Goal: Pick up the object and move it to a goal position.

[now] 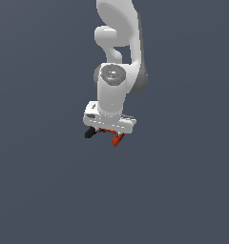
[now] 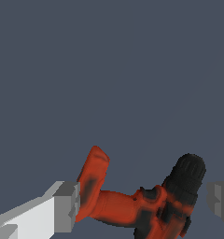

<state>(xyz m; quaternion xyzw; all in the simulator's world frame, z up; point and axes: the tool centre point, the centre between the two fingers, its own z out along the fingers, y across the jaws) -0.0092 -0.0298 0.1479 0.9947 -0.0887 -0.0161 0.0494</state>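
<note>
The object (image 1: 117, 138) is a small red-orange piece with a flared end and a black tip, sitting right under the white hand. In the wrist view the object (image 2: 114, 205) lies crosswise between the two grey fingers. One finger (image 2: 66, 207) is beside its flared red end and the other finger (image 2: 220, 200) stands a little past its black tip (image 2: 188, 175). My gripper (image 1: 108, 132) (image 2: 142, 203) is wide open over it. The object's lower part runs out of the wrist view.
Only a plain dark grey-blue surface (image 1: 183, 190) shows around the arm in both views. No goal marker or other thing is in view.
</note>
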